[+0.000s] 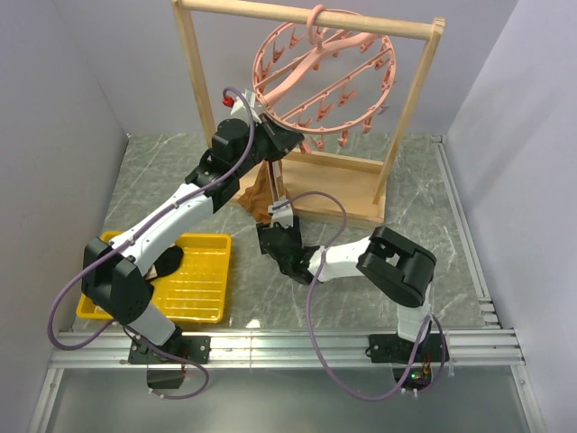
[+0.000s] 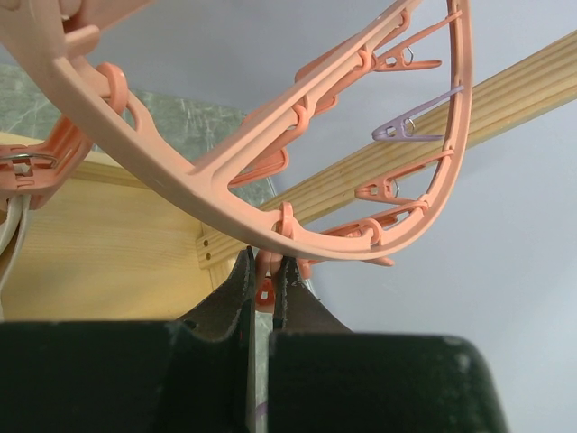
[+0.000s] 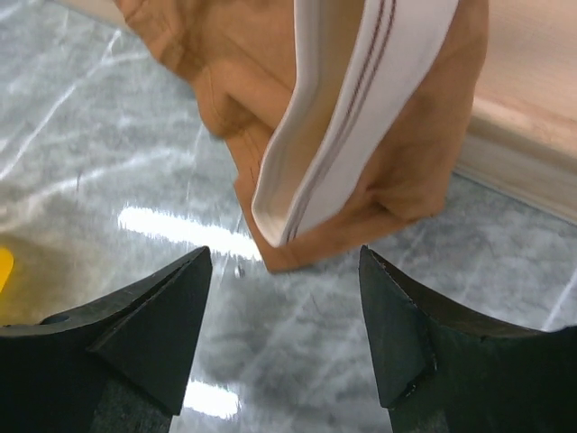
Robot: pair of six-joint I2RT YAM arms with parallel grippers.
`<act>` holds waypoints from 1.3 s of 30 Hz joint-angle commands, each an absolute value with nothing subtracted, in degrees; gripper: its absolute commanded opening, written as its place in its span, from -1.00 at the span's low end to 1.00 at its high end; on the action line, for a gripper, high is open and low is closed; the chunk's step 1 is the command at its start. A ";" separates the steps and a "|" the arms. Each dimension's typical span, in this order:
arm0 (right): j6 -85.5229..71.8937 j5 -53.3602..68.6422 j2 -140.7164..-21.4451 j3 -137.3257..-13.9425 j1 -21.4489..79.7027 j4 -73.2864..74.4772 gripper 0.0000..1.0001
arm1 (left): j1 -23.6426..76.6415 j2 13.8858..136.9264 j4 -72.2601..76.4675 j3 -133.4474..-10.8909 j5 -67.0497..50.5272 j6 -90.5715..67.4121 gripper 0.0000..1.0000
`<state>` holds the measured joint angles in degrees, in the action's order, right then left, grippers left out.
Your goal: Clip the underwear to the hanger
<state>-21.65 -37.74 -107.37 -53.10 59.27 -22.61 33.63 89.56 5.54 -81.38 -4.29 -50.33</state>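
Arm bases (image 1: 167, 347) are seen nearest in the top view. The left end effector (image 1: 278, 140) is positioned at the near rim of the hanger (image 1: 311, 124), which is hooked on the rack (image 1: 192, 90). The underwear (image 1: 257, 194) is hung below that rim, its lower end at the counter (image 1: 433, 207). The right end effector (image 1: 276, 216) is placed just beside it. A tray (image 1: 203, 284) with a black garment (image 1: 171, 262) is set well apart.

In the left wrist view, the left end effector (image 2: 264, 271) is clamped on a clip (image 2: 264, 293). Pale strips, judged to be the waistband (image 2: 11, 239), are hung from a second clip (image 2: 27, 167).

In the right wrist view, the right end effector (image 3: 284, 262) is held wide apart with nothing gripped, just short of the underwear (image 3: 388, 162).

A further clip point is judged to be in hand. Next, the free waistband must be gripped and lifted into the squeezed clip. The rack base and dangling clips are to be avoided.
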 commanded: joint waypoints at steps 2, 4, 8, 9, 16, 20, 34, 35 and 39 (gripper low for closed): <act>-21.62 -43.15 -110.04 -55.81 58.80 -29.18 0.47 | 33.05 90.00 1.58 -82.53 -3.96 -51.24 -0.99; -21.80 -43.42 -110.39 -55.99 58.71 -29.26 0.44 | 32.96 90.17 1.67 -82.70 -4.13 -51.33 -0.99; -21.70 -43.42 -110.13 -55.11 57.75 -30.06 0.29 | 33.05 90.70 1.93 -83.14 -4.57 -51.59 -0.99; -22.32 -42.98 -109.95 -55.02 56.79 -29.19 0.15 | 32.96 90.70 2.02 -83.14 -4.66 -51.68 -1.00; -15.66 -36.14 -100.74 -48.61 55.46 -36.03 -1.00 | 32.96 90.26 2.37 -82.00 -4.83 -51.24 -0.99; -6.19 -27.88 -94.67 -45.28 55.28 -37.79 -1.00 | 32.43 89.83 2.81 -80.86 -5.27 -50.54 -1.00; 9.29 8.16 -81.30 -50.96 42.55 -3.44 -1.00 | 31.29 88.42 1.14 -78.49 -8.35 -46.76 -0.99; 10.97 11.22 -80.43 -51.06 40.45 -2.47 -1.00 | 31.12 88.33 0.88 -78.49 -8.44 -46.67 -1.00; 22.56 15.38 -71.83 -49.57 39.55 -2.29 -1.00 | 31.20 88.42 1.67 -78.31 -11.24 -46.06 -1.00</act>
